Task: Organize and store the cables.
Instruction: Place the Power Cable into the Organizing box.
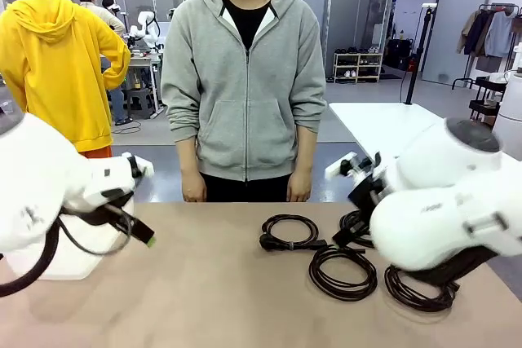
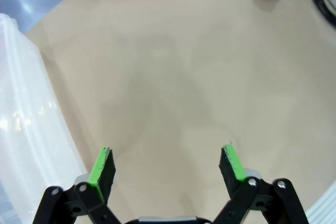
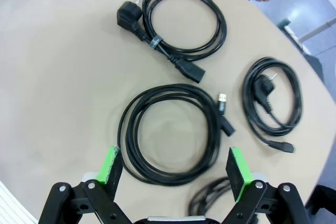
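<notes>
The worktop (image 1: 212, 283) is smooth and matt. The cables (image 3: 168, 135) are black rubber with a faint sheen. The bin (image 2: 26, 129) is translucent glossy plastic. The fingers (image 2: 102, 169) have matt green pads. The arm shells (image 1: 440, 218) are glossy white. The hoodie (image 1: 245, 95) is grey cloth.

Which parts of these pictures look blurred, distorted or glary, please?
Right wrist view: the wide lens bows the edge of the table, the small coil at the right is fairly sharp, and the nearest coil by the fingers is out of focus. Left wrist view: soft shadows, pale glare on the clear bin. Front view: even light, the cables sharp.
</notes>
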Robot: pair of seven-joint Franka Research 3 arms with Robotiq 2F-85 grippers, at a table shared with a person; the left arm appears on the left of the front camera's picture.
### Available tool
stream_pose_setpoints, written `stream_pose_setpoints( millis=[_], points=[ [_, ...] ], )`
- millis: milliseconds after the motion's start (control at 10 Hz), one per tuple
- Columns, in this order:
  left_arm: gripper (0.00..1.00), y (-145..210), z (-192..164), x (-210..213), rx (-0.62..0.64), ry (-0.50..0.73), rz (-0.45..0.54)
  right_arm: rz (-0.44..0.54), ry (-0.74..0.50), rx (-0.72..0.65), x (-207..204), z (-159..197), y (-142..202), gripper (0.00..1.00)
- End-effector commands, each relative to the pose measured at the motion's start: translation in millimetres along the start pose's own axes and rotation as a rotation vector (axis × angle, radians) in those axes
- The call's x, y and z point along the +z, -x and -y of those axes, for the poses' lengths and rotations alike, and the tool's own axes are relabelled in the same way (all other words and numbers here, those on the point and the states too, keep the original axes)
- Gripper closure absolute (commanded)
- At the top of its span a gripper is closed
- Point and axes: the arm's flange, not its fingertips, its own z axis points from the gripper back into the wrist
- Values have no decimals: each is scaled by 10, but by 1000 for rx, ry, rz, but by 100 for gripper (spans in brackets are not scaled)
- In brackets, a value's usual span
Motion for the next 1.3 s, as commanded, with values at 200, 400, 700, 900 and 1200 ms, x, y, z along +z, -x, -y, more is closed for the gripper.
stream_pose_setpoints(
  millis=[200,400,700,900,1200],
  points=[
    [0,125,-918,1191,53,125,32,53,-195,46,934,794,375,0],
    [0,500,-1293,1603,73,146,80,166,-262,50,1411,1069,817,0],
    [0,1095,-1623,2038,134,153,230,259,-314,-64,1812,1302,1442,0],
    [0,1414,-1779,2234,164,138,262,316,-294,-149,1964,1464,1708,0],
    [0,1618,-1843,2340,234,122,325,292,-253,-168,2068,1469,1756,0]
  ],
)
